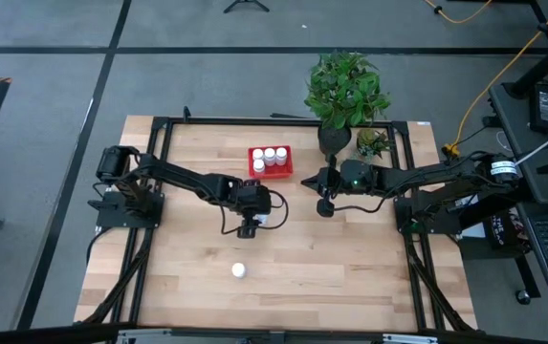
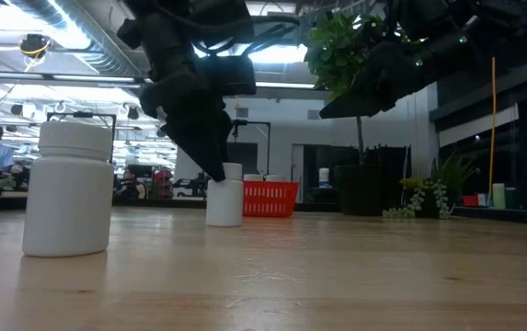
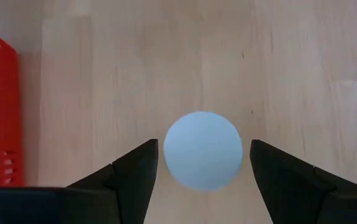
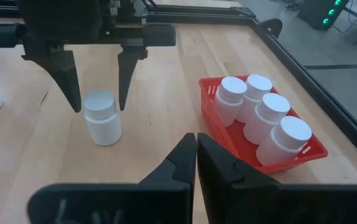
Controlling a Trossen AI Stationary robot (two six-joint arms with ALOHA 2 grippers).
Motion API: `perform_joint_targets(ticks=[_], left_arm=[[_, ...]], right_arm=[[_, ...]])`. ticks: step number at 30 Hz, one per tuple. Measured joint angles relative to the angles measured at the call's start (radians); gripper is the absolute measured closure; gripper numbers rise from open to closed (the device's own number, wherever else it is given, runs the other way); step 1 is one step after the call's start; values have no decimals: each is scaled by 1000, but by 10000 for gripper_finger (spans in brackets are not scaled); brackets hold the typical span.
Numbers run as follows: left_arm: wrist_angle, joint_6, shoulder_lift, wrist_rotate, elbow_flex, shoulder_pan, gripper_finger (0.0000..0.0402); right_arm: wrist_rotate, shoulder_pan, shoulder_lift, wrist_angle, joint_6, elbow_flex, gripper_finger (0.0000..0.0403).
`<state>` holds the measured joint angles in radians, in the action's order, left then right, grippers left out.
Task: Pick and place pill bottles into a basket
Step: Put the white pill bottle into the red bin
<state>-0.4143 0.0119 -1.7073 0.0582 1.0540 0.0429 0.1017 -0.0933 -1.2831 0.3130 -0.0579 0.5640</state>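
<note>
Left gripper [image 4: 97, 81]: reached down over the table, fingers spread wide, straddling an upright pill bottle [image 4: 102, 117] without closing on it.
Right gripper [image 4: 195, 155]: raised above the table, fingers pressed together, empty.
Basket [image 4: 225, 140]: beside the right gripper, holding four bottles [image 4: 271, 118].
Loose bottle [image 1: 239, 270]: stood on the table, beyond the left gripper, away from the basket.

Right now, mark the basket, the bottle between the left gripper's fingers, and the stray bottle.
basket [image 4: 212, 102], right wrist view, near wall.
bottle between fingers [image 4: 101, 104], right wrist view, cap.
stray bottle [image 1: 239, 270], high view, cap top.
</note>
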Motion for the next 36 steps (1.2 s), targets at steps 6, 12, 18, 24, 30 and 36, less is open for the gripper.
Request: perform_joint_targets(ticks=[6, 12, 18, 24, 30, 36], left_arm=[[3, 2, 1, 2, 0, 0, 155], [3, 2, 1, 3, 0, 1, 155], [12, 33, 1, 5, 0, 1, 155], [20, 37, 1, 5, 0, 1, 157], [10, 40, 1, 5, 0, 1, 191], [12, 59, 3, 3, 0, 1, 245]], right_arm=[[0, 0, 0, 0, -2, 0, 383], [0, 0, 0, 0, -3, 0, 383], [0, 0, 0, 0, -3, 0, 383], [0, 0, 0, 1, -3, 0, 383], [0, 0, 0, 1, -3, 0, 383], [0, 0, 0, 1, -3, 0, 383]])
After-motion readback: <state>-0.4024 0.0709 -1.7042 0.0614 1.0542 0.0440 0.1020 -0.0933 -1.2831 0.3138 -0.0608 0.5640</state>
